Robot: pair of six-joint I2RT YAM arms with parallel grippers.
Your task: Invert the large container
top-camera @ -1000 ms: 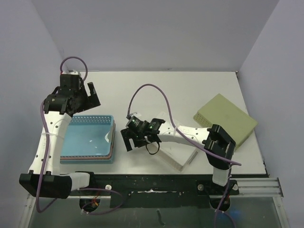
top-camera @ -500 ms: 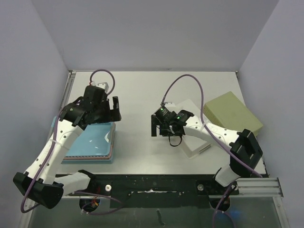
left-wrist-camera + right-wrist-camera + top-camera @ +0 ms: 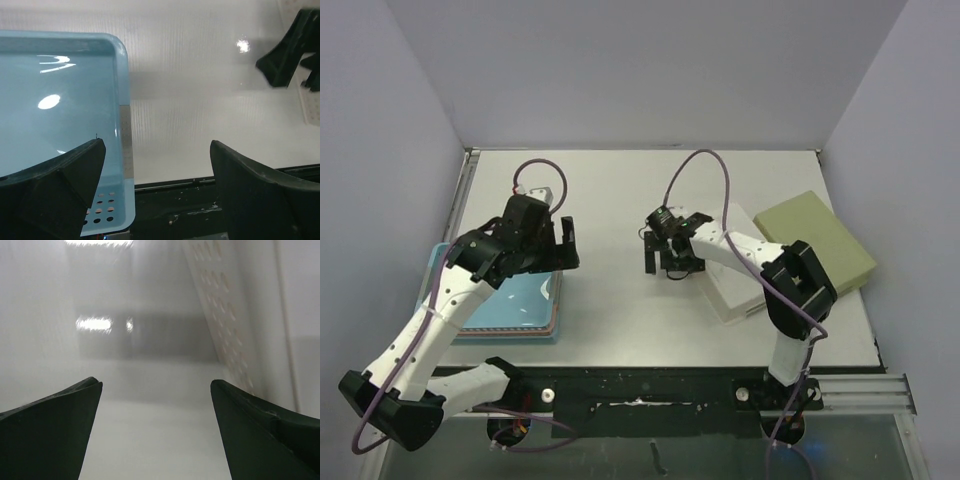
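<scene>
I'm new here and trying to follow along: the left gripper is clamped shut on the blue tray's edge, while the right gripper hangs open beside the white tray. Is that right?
Not quite. The left gripper is open, poised over the blue tray's edge and gripping nothing, as the left wrist view shows. The right gripper does hang open beside the white tray.

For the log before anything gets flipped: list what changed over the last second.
Left end effector swung right and nearer, from beyond the blue container's far edge to its right edge. Right end effector moved back and right to the white container, which now lies farther back. Both are open, holding nothing. Blue container stayed put.
</scene>
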